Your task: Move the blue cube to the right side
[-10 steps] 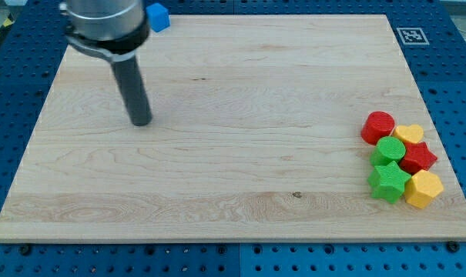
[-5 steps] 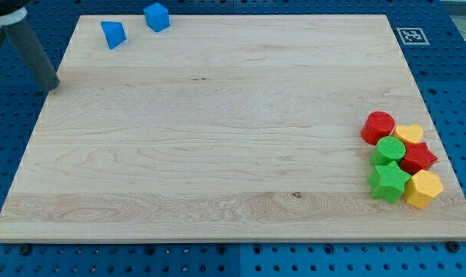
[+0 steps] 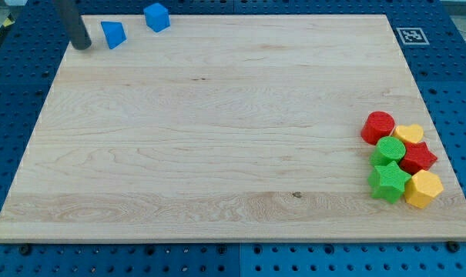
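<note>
A blue cube point(image 3: 157, 17) sits at the board's top edge, at the view's upper left. A second blue block point(image 3: 113, 35), wedge-like in shape, lies just left of it and slightly lower. My tip point(image 3: 82, 44) rests at the top left corner of the wooden board point(image 3: 217, 131), a short gap left of the wedge-like blue block, not touching it. The cube is farther right, beyond that block.
A cluster at the view's right edge: red cylinder point(image 3: 378, 127), yellow heart point(image 3: 409, 135), green cylinder-like block point(image 3: 390, 148), red star point(image 3: 419, 157), green star point(image 3: 388, 181), yellow hexagon point(image 3: 424, 188). A marker tag point(image 3: 410, 35) sits beyond the top right corner.
My tip went from mid-left of the board out past the left edge, then up and right to the top left corner beside the wedge-like blue block. No block has moved.
</note>
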